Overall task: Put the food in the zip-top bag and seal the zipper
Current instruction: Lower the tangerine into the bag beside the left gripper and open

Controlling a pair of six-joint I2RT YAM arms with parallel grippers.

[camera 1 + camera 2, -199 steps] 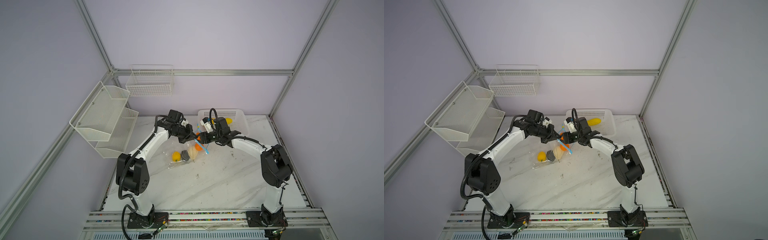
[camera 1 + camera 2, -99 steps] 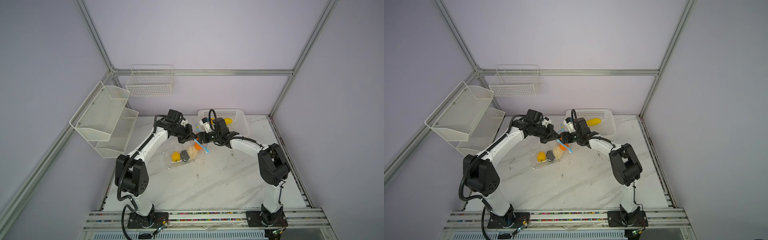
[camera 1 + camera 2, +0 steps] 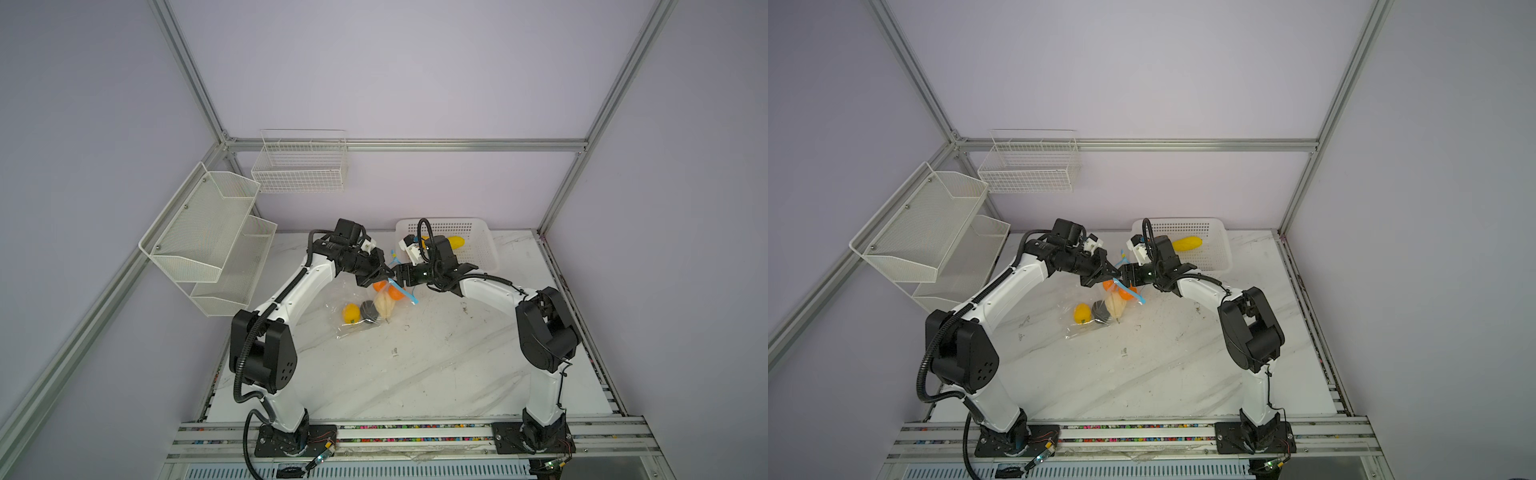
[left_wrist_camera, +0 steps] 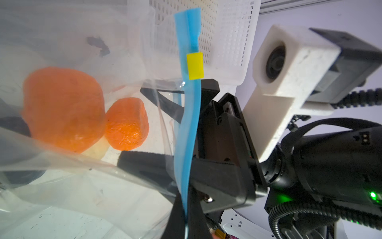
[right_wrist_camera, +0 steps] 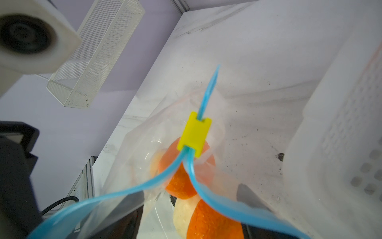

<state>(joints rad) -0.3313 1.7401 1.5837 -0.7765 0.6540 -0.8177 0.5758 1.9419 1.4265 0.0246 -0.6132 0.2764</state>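
Zip-top bag [image 4: 72,196]: large, clear, crinkly film, judged very light, limp and slippery, with no shape of its own. Location: on the bench [image 3: 415,374] between the two arms, just in front of the white perforated basket [image 3: 484,257]; the closed bottom lies on the bench and the mouth end is lifted. Zipper [image 4: 187,128]: light-blue strip, thicker than the film and likely the only firm place to take hold. Its two halves part on one side of the yellow tab [image 5: 195,134], so the mouth is unsealed. Left claw [image 4: 186,207]: clenched on the zipper, holding the mouth up. Right claw [image 4: 132,122]: reaches into the mouth, jaws spread wide either side of a tangerine [image 4: 126,128], which looks released, though contact cannot be ruled out. Contents seen: second tangerine [image 4: 62,107] touching the first, cream-white bulb [image 3: 384,305], dark lump [image 3: 368,309], yellow fruit [image 3: 351,312]. Outstanding: long yellow piece [image 3: 455,242] lies in the basket, not yet bagged. Handling note: the food items appear small, light and rounded, liable to roll; grip each across the middle, and the long piece across its width. For sealing, pinch the tab and draw it along the strip while the other claw anchors the strip's end. Pulling on bare film would probably stretch it or slip.
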